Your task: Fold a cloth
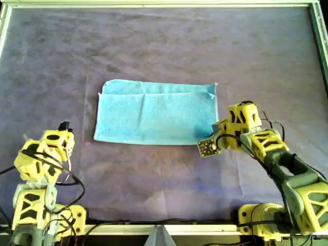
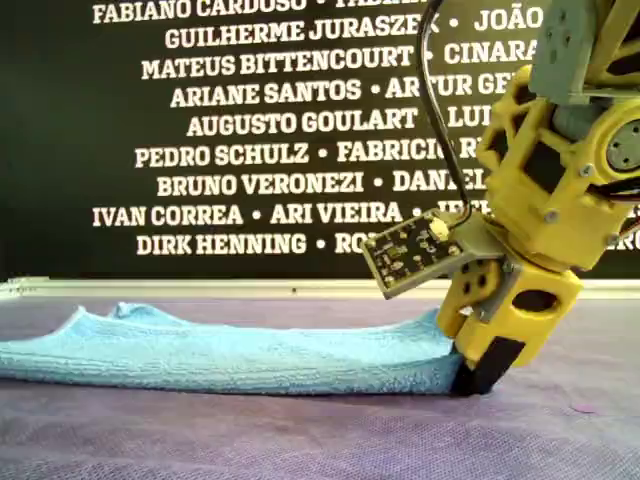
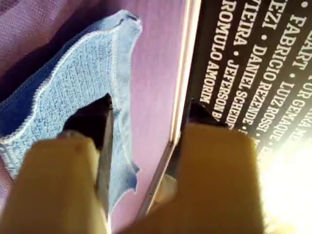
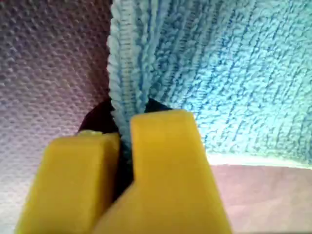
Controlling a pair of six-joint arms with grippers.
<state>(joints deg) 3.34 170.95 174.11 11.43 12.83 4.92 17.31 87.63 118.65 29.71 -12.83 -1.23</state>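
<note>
The light sky-blue fuzzy terry cloth (image 1: 156, 113) is laid folded on the dark purple table covering (image 1: 164, 46), with its long axis left to right in the overhead view. Its right near corner is clamped by my second gripper (image 4: 124, 141). My first gripper (image 3: 146, 122), jaws apart, is held off the opposite end. A leftward fold is judged likely.

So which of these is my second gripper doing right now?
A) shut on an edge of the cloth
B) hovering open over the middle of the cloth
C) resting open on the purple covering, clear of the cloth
A: in the second wrist view, my second gripper has its jaws closed with the folded edge of the cloth pinched between them.
</note>
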